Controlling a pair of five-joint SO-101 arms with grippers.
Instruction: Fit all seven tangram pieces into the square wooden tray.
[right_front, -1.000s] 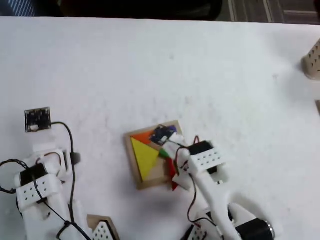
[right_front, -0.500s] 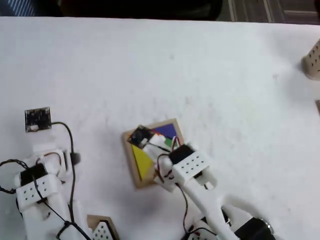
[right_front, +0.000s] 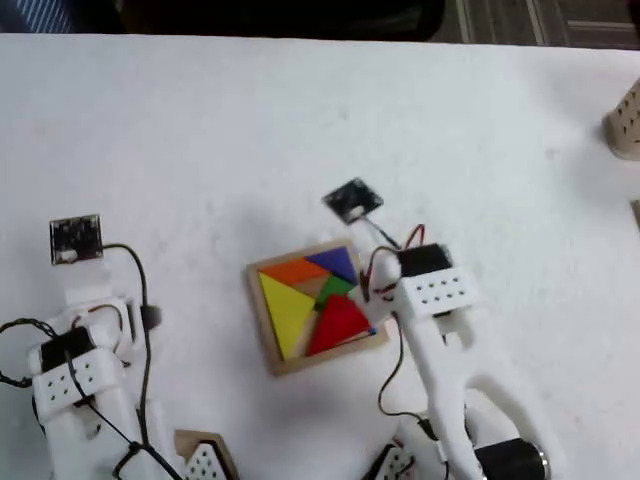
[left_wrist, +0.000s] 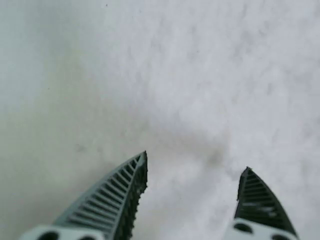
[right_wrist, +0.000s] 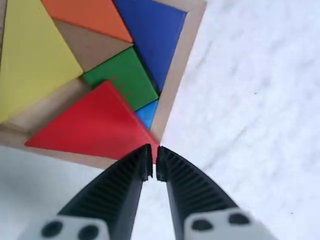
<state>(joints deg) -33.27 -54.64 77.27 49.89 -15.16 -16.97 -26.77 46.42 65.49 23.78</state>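
At the left of the white table (right_front: 300, 130), the left arm (right_front: 75, 380) is sitting near the front edge, well apart from the tray, with its small dark square wrist camera mounted on it. The left claw (left_wrist: 195, 161) is hanging over bare table, its jaws standing wide apart and holding nothing. Toward the middle, the square wooden tray (right_front: 310, 360) is lying flat, turned slightly askew. Inside it, the yellow triangle (right_front: 285, 312) (right_wrist: 30, 65) is filling the left side, the orange piece (right_front: 295, 270) (right_wrist: 92, 15) is lying along the far rim, and the dark blue piece (right_front: 335, 263) (right_wrist: 155, 35) is sitting in the far right corner. The green square (right_front: 335, 287) (right_wrist: 122, 77) is touching the blue piece, and the red triangle (right_front: 338, 322) (right_wrist: 95, 127) is lying below it along the near rim. A small light-blue piece (right_wrist: 148, 114) is showing between green, red and the rim. Brown patches are showing among the pieces; I cannot tell whether they are wood floor or a piece. Just right of the tray, the right arm (right_front: 430, 295) is standing, and the right claw (right_wrist: 151, 162) is hovering just outside the rim by the red triangle's corner, its jaws nearly closed and gripping nothing.
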